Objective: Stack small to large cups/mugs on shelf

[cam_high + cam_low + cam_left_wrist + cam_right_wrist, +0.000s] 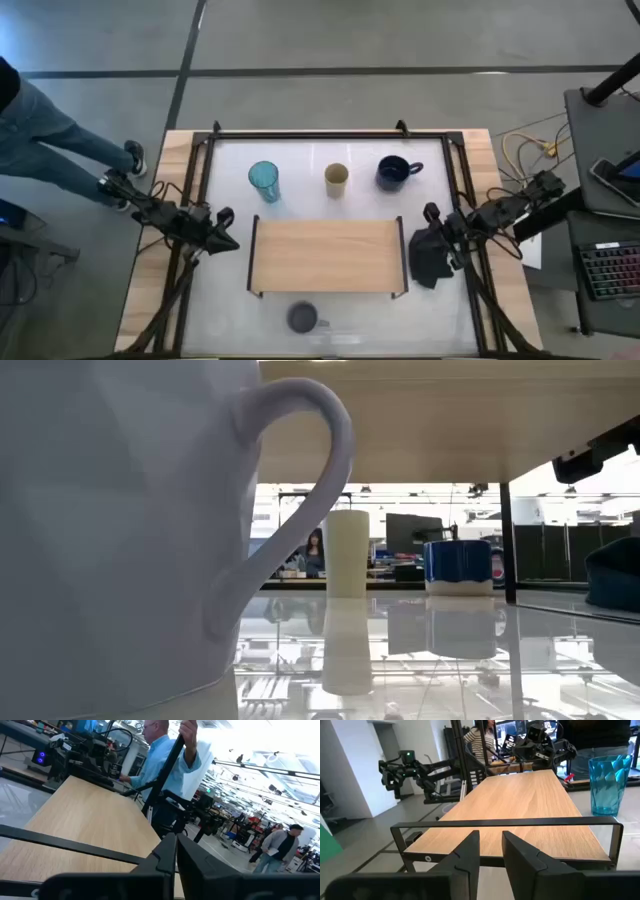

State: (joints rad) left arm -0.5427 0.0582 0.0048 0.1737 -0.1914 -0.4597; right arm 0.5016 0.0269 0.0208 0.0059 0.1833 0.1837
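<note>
The light-wood shelf (325, 255) stands mid-table on its black frame ends. Behind it, standing upright on the white top, are the teal tumbler (264, 181), the tan cup (337, 180) and the navy mug (395, 172). The grey-lavender mug (303, 318) stands near the front edge and fills the low view (120, 530). My left gripper (225, 228) is shut and empty off the shelf's left end. My right gripper (432, 225) is off the shelf's right end, empty, with a narrow gap between its fingers (491, 850). The tumbler also shows in the right wrist view (607, 785).
A dark folded cloth (430, 255) lies by the shelf's right end, under my right gripper. A person's legs (50, 140) show beside the table's left side. A black frame (330, 133) runs round the tabletop. Bare white top lies between the shelf and the row of cups.
</note>
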